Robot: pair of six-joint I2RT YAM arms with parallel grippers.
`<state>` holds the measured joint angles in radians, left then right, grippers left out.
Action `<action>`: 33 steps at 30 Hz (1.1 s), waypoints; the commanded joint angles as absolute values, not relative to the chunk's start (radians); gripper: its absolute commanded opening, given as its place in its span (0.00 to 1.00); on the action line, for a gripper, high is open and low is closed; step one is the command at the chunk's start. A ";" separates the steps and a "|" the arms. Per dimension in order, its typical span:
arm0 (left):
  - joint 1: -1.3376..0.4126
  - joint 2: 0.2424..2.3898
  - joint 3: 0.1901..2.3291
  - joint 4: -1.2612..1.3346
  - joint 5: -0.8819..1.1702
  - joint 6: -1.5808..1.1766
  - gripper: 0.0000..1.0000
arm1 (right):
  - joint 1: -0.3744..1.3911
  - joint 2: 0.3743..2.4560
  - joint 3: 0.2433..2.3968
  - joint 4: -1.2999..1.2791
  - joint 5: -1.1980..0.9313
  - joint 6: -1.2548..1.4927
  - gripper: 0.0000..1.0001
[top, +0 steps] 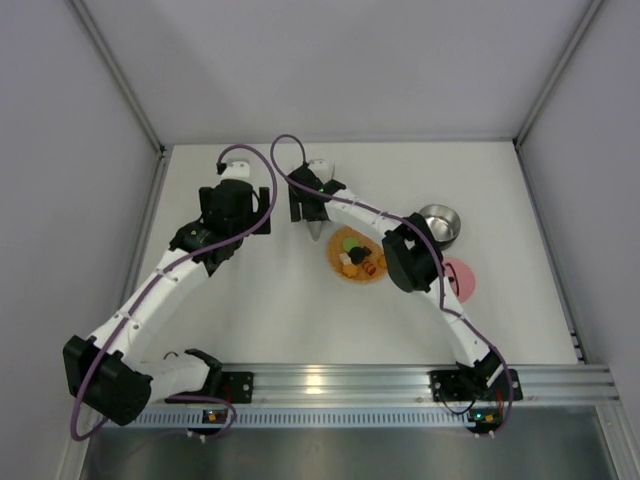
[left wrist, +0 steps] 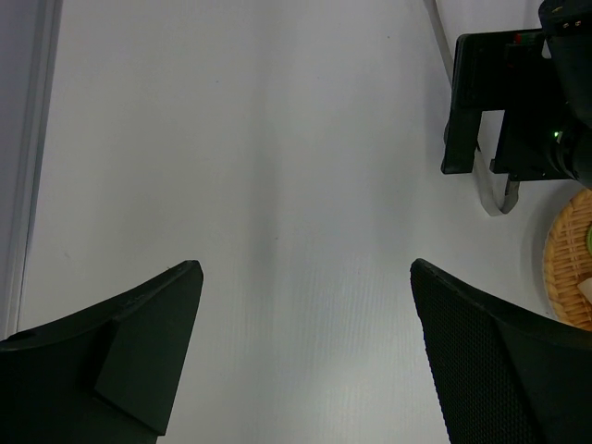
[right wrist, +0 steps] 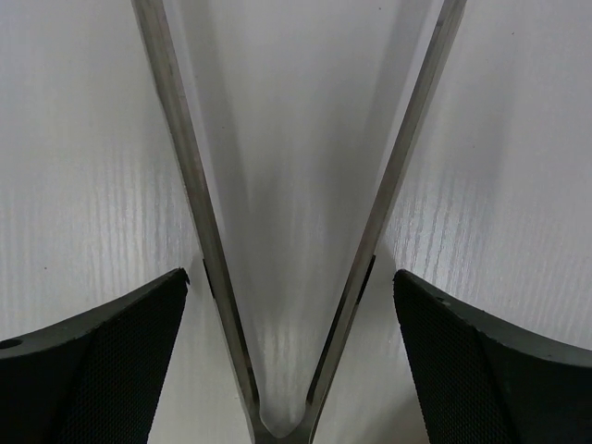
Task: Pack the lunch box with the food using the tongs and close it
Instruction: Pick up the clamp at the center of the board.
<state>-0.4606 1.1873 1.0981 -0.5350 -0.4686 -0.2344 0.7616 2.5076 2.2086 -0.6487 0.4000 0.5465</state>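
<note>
- The white worktop (top: 260,300) carries everything, and my 2 arms reach out over it from the near edge.
- My left jaws (left wrist: 305,342) hang wide open over bare worktop on the left, holding nothing.
- My right jaws (right wrist: 291,324) are out at the middle. They stand spread on either side of the tongs (right wrist: 190,185), near the joined end of the V, with 1 finger just outside each slim silver arm. I see no squeeze on them.
- The tongs lie on the worktop just left of the plate, well apart from the lunch box.
- The orange woven plate (top: 336,262) sits right of centre, between the tongs and the lunch box.
- The lunch box (top: 440,225) stands uncovered right of the plate, its shiny inside showing no food.
- Its pink lid (top: 464,282) lies flat just on the near side of the bowl, partly hidden by my right arm.
- The food (top: 349,243) is all on the plate: a green disc, a black piece beside it, and yellow and orange chunks.
</note>
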 commanded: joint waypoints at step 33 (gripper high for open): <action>-0.456 1.206 1.095 -0.528 -0.476 -0.230 0.99 | 0.718 2.404 2.040 -0.601 0.391 0.419 0.78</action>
